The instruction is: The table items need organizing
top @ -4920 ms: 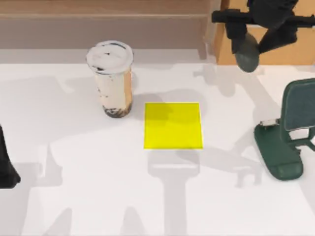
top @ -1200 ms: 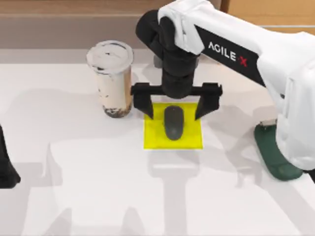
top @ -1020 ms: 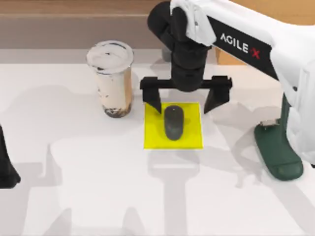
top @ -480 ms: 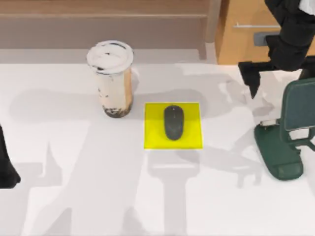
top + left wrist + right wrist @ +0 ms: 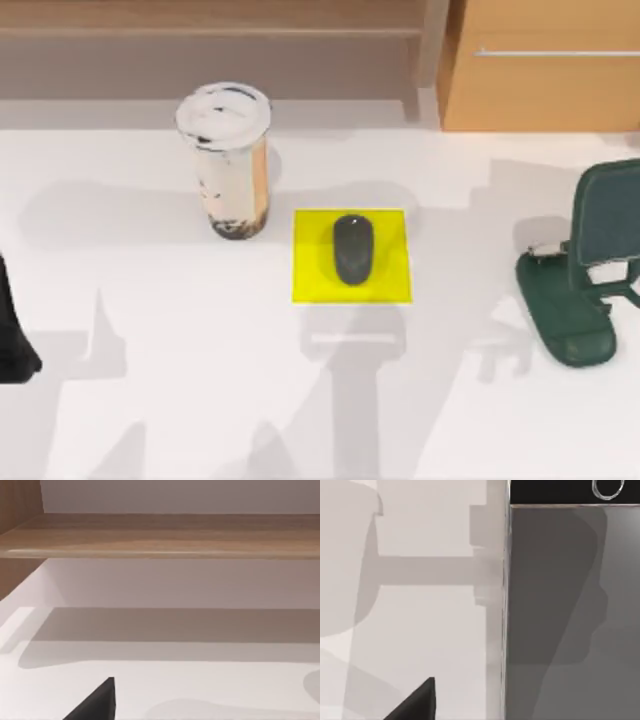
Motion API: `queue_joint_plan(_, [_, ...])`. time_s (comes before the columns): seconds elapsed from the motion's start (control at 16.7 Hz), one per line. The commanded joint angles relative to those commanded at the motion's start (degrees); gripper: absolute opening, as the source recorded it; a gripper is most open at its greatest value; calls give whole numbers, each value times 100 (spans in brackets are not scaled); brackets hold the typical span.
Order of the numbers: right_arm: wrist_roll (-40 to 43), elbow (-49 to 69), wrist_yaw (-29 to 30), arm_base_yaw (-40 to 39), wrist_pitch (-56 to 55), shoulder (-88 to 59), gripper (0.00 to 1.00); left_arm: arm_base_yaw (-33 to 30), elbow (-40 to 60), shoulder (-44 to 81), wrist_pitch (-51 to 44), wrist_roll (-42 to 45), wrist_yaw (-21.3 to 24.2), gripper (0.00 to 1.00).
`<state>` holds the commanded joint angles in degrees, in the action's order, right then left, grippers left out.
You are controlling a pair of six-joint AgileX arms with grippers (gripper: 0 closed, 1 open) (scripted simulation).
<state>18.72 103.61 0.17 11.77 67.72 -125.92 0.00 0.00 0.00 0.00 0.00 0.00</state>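
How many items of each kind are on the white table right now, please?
Mouse: 1
Lidded cup: 1
Yellow pad: 1
Green phone stand: 1
Total: 4

Matt mouse — smooth white table — wooden cabinet.

Bright, even light falls on the white table, and soft grey shadows of the arms stretch across it toward six o'clock below the yellow pad. The cup throws a faint shadow toward nine o'clock. The grey surface beyond the table's edge carries a broad grey shadow without glare.
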Motion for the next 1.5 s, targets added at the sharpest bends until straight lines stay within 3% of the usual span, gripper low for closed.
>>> queue_joint_plan(0.48, [224,-155,2,178,-47,95,100,0,0,0,0,0,0,100])
queue_joint_plan(0.96, [220,-1021,4,189,-1328,-296,100,0,0,0,0,0,0,100])
queue_joint_plan(1.26, [220,-1077,4,189,-1398,-318,100,0,0,0,0,0,0,100])
queue_joint_plan(1.5, [220,-1077,4,189,-1398,-318,70,0,0,0,0,0,0,100])
